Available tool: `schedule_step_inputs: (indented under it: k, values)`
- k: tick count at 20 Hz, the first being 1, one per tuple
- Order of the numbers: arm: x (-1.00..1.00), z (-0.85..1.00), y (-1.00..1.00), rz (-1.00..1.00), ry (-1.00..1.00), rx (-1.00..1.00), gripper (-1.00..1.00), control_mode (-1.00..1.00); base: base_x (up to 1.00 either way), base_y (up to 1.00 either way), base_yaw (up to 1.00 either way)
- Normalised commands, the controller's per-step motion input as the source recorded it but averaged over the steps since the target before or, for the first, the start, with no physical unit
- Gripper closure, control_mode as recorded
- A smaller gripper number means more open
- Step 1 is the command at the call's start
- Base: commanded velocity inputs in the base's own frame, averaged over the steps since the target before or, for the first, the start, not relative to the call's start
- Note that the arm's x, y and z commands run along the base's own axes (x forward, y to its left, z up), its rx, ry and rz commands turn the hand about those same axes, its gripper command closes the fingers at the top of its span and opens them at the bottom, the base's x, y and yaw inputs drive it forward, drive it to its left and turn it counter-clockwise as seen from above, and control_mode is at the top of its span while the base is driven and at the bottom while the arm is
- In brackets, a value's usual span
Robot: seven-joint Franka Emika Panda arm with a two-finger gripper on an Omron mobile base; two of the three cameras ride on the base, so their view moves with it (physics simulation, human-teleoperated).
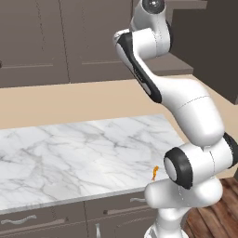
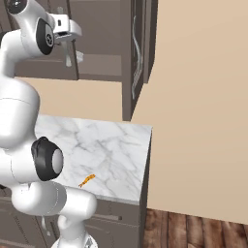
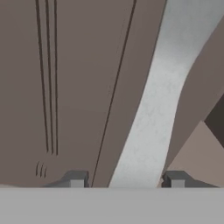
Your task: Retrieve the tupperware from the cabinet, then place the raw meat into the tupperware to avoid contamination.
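Presently, the white Franka arm with dark joints is reaching up toward the dark grey-brown wall cabinet [image 2: 104,34] with panelled doors. In the right base view, the two-finger gripper [image 2: 68,60] is sitting at the front of the open cabinet, level with its inner shelf, and 1 door is standing swung out edge-on with its long curved silver bar handle [image 2: 137,51] showing.

In the hand view, the 2 small dark fingertips [image 3: 77,179] are standing one on each side of a pale silver bar handle [image 3: 157,100], which is running up between them against the brown panelled door face. The jaws are looking partly closed around this bar; whether the pads are actually pressing on it cannot be told from the pictures.

Below, the white marble countertop [image 1: 69,153] with grey veining is carrying the tiny orange-brown irregular morsel of raw meat [image 1: 155,173], which is lying near the counter's front edge, close to the arm's base, also seen in the right base view [image 2: 87,180]. Low drawers with horizontal silver handles [image 1: 18,220] are running beneath the counter.
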Motion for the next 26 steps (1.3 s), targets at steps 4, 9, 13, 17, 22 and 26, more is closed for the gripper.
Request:
schedule_step_inputs:
  k: [4,9,13,17,22,26]
  values:
    - [0.01,0.00,0.28,-0.04,0.00,0.00,1.00,-1.00,0.00,0.00,0.00]
    - [-0.01,-0.01,0.40,-0.09,0.00,0.00,1.00,-1.00,0.00,0.00,0.00]
    - [-0.16,0.00,0.44,-0.12,0.00,0.00,1.00,-1.00,0.00,0.00,0.00]
    - [-0.22,0.00,0.42,-0.14,0.00,0.00,1.00,-1.00,0.00,0.00,0.00]
    - [-0.34,0.00,0.49,-0.13,0.00,0.00,1.00,-1.00,0.00,0.00,0.00]
    - [-0.38,-0.01,0.48,-0.15,0.00,0.00,1.00,-1.00,0.00,0.00,0.00]
